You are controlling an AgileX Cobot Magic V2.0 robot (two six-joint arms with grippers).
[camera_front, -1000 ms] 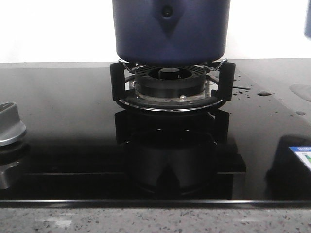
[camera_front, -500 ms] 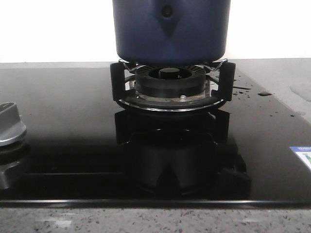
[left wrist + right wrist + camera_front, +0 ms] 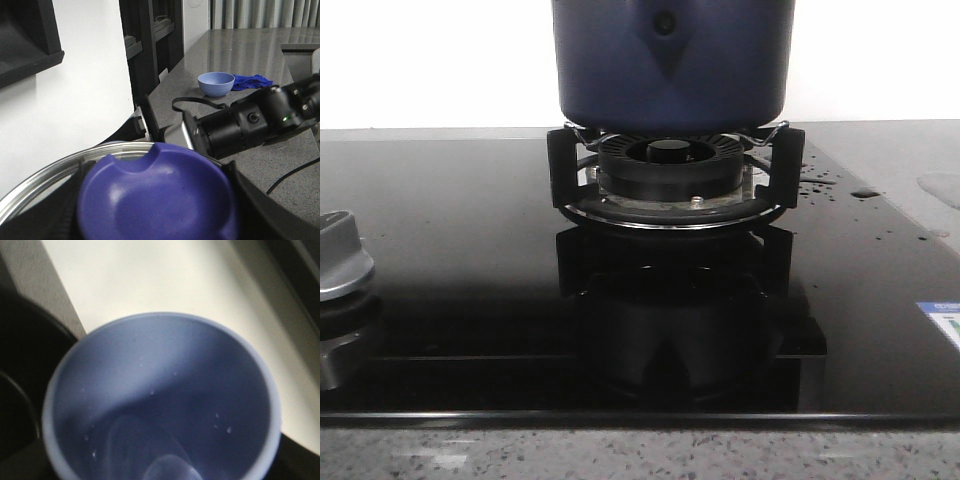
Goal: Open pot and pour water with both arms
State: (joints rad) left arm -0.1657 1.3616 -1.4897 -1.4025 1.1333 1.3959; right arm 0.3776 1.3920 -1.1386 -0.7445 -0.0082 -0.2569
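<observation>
The pot (image 3: 672,62) stands on the black burner ring (image 3: 670,175) of the glossy black stove top (image 3: 460,270), its rim cut off above; in the left wrist view a blue knob (image 3: 155,197) on a glass lid (image 3: 45,175) hides the left gripper, so I cannot tell its spread; the right wrist view is filled by a blue cup (image 3: 160,400), fingers unseen, grip unclear.

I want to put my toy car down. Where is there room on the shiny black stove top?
There's bare black glass between the knob and the burner under the pot. More lies between burner and sticker. Right of the burner, water drops make it wet.
</observation>
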